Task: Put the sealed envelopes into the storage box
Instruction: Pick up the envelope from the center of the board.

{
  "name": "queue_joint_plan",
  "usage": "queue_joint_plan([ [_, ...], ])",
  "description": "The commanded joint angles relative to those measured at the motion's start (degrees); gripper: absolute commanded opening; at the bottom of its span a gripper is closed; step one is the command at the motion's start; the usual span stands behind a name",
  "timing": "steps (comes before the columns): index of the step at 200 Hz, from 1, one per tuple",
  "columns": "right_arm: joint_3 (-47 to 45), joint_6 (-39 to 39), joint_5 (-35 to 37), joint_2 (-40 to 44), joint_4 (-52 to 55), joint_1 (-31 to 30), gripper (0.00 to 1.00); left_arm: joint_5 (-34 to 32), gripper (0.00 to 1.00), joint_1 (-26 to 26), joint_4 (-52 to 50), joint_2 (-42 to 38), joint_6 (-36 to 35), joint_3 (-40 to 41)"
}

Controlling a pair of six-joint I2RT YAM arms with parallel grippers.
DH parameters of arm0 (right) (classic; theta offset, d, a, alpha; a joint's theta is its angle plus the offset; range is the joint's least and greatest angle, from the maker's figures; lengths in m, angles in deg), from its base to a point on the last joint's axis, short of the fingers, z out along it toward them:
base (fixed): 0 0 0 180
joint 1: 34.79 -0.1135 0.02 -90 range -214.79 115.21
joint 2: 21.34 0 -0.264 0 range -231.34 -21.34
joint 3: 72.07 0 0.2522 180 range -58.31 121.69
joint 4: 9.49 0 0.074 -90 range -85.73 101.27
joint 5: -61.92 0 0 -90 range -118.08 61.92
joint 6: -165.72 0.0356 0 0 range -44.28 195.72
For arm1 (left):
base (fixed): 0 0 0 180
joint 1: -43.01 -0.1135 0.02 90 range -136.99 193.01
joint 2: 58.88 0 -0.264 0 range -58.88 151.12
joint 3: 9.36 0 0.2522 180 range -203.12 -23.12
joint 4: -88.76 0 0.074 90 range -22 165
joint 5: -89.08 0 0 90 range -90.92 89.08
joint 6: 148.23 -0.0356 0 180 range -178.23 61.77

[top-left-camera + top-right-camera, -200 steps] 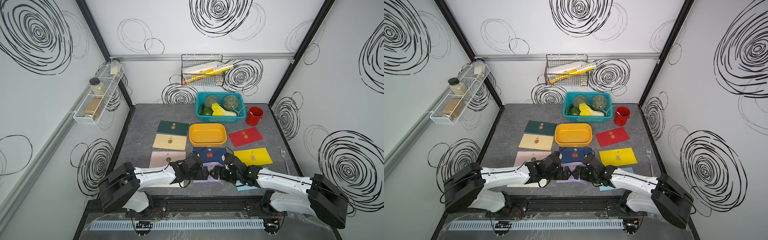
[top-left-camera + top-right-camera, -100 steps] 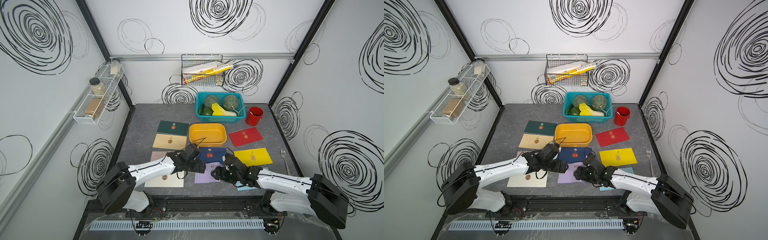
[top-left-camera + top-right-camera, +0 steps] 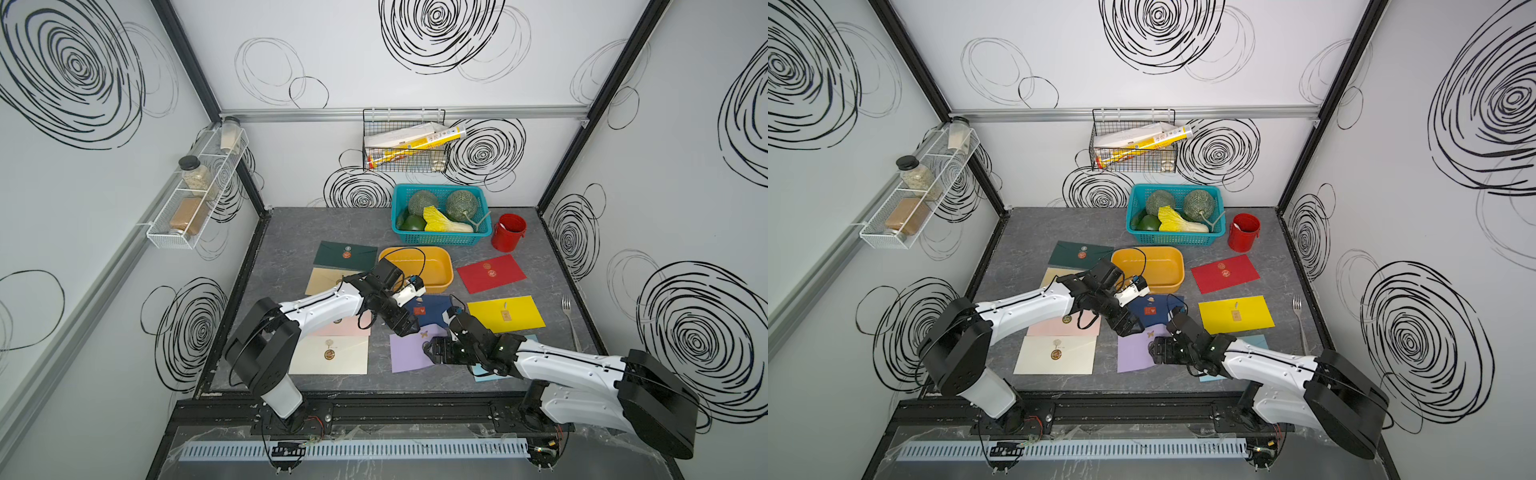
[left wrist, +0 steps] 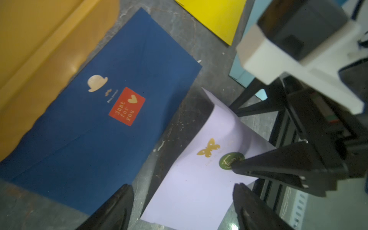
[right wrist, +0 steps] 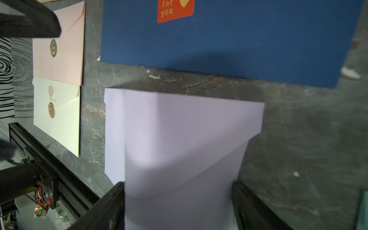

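The lilac envelope (image 3: 409, 353) (image 3: 1133, 353) lies at the front middle. My right gripper (image 3: 430, 353) (image 5: 178, 205) is shut across its short side, so the paper (image 5: 179, 139) bows up between the fingers. My left gripper (image 3: 405, 328) (image 4: 182, 207) hovers open over the envelope's far end (image 4: 191, 189), touching nothing. The mustard storage box (image 3: 419, 253) (image 3: 1148, 250) stands behind, with nothing visible inside. Navy (image 3: 428, 309), yellow (image 3: 505, 313), red (image 3: 490, 272), dark green (image 3: 345, 254), tan (image 3: 322, 280), pink (image 3: 340, 330) and cream (image 3: 330, 353) envelopes lie flat around it. A light blue one (image 3: 484, 374) is mostly hidden under my right arm.
A teal basket (image 3: 440, 239) of vegetables and a red cup (image 3: 508, 232) stand at the back. A fork (image 3: 569, 320) lies near the right edge. My two grippers are close together over the lilac envelope.
My left arm has lifted and reached toward the back, its gripper now pointing down at the lilac envelope. My right gripper has closed in on that envelope and bowed it.
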Motion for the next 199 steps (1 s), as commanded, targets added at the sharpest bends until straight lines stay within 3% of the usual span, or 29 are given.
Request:
queue_joint_plan([
  [1, -0.5, -4.0, 1.9, -2.7, 4.8, -0.2, 0.85, 5.9, 0.84, -0.2, 1.3, 2.3, -5.2, 0.4],
  [61, -0.6, -6.9, 3.0, -0.5, 5.8, -0.2, 0.86, 9.7, 0.81, 1.9, 3.3, 9.1, -7.0, -2.2],
  [123, -0.7, -9.3, 2.9, 0.2, 5.7, -0.2, 0.85, 11.5, 0.75, 2.2, 2.8, 10.6, -9.5, -3.2],
  [155, -0.4, -9.7, 3.7, 1.0, 5.5, -0.1, 0.86, 15.5, 0.53, 2.5, -0.5, 13.9, -11.1, -6.0],
  [180, -0.5, -9.8, 4.5, 1.4, 4.6, -0.1, 0.86, 16.6, 0.47, 4.0, -2.2, 15.4, -12.2, -6.4],
  [199, -0.4, -9.7, 4.6, 1.0, 4.5, -0.1, 0.86, 16.4, 0.33, 4.0, -1.9, 15.0, -11.7, -6.4],
])
